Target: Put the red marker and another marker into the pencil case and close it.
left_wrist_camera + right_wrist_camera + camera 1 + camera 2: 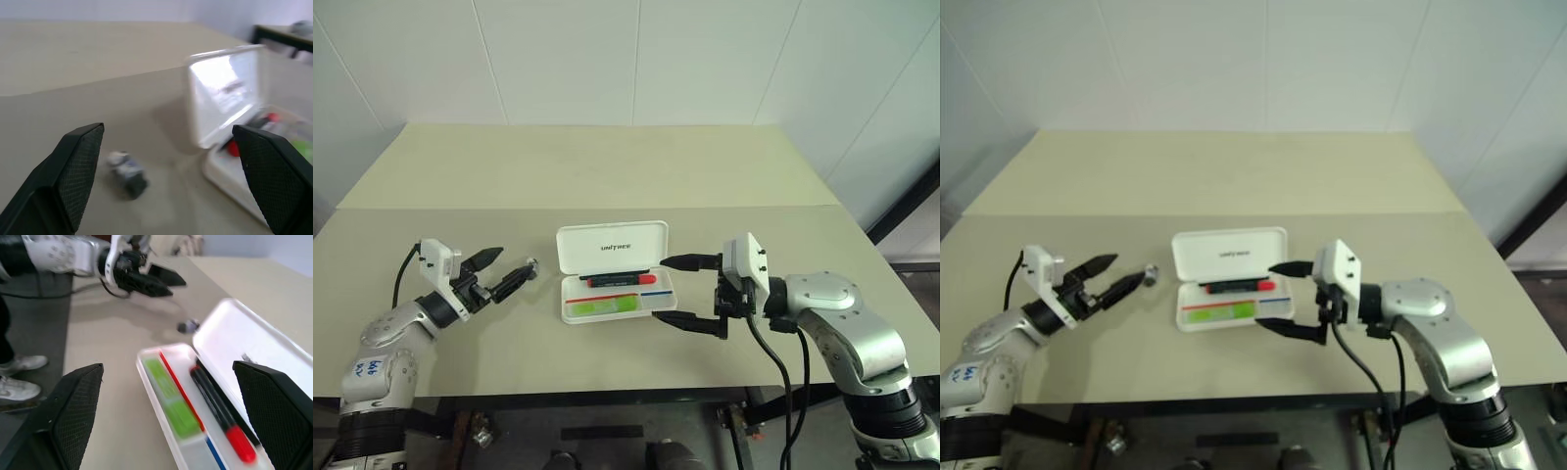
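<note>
Standing upright at the back of the pencil case [617, 284], the lid awaits closing; red marker [617, 279] and green marker [603, 307] lie inside, lengthwise. Right gripper [687, 293], splayed empty, sits just beside; left gripper [505, 270], also wide, further.

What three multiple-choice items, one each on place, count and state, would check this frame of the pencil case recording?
1. Where is the red marker?
A. Inside the pencil case
B. On the table beside it
C. In the right gripper

2. How many markers lie in the case?
A. None
B. One
C. Two

3. How does the case stand?
A. Shut
B. Open, lid raised
C. Upside down

Key:
1 A: it lies in the tray by the hinge.
2 C: the red one and the green marker lie there together.
3 B: the lid stands up behind the tray. Both the left gripper and the right are open and empty.
</note>
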